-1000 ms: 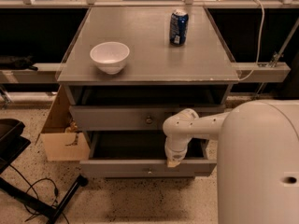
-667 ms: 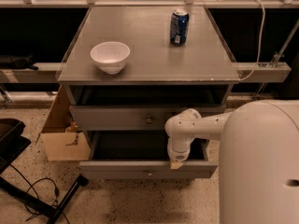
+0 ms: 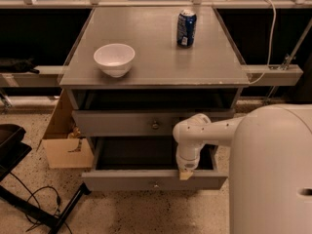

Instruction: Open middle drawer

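The middle drawer point(image 3: 122, 180) is a wide, shallow grey drawer with a small round knob point(image 3: 155, 183). It is pulled out toward me and shows its dark grey inside point(image 3: 136, 155). My gripper point(image 3: 186, 173) hangs from the white arm point(image 3: 195, 133), pointing down. It sits at the drawer's front top edge, right of the knob. The taller-fronted top drawer point(image 3: 117, 123) above is pushed in. No lower drawer front shows.
A white bowl point(image 3: 114, 59) and a blue can point(image 3: 186, 28) stand on the grey cabinet top point(image 3: 156, 62). A cardboard box point(image 3: 66, 145) sits on the floor at the left, with a black stand and cables point(image 3: 34, 199). My white body point(image 3: 273, 174) fills the lower right.
The gripper has moved a little toward me, and the middle drawer's front has come out slightly further with it.
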Action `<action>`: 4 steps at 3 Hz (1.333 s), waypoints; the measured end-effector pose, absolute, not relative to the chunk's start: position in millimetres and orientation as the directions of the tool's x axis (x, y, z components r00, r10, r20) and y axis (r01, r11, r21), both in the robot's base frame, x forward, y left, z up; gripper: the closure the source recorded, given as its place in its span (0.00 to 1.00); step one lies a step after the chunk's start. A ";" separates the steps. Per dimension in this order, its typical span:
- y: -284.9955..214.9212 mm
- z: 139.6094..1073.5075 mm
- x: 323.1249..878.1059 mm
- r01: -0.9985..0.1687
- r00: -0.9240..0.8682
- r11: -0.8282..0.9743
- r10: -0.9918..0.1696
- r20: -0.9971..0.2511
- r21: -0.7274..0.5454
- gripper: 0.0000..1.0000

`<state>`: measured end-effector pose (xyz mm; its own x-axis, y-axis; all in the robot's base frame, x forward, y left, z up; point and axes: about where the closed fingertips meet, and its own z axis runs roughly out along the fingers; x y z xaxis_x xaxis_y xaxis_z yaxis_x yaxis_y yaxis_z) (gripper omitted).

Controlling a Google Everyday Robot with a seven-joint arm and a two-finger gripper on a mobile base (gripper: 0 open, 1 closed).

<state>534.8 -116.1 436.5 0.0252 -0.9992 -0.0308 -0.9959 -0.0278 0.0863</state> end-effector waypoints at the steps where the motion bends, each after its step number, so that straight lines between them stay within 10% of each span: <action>1: -116.2 436.5 534.8 -0.996 0.025 -0.028 -0.999 -0.031 0.086 0.86; 4: -116.2 436.4 534.7 -0.996 0.025 -0.028 -0.999 -0.031 0.087 0.17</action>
<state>534.7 -116.2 436.4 0.0252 -0.9992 -0.0307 -0.9959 -0.0278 0.0866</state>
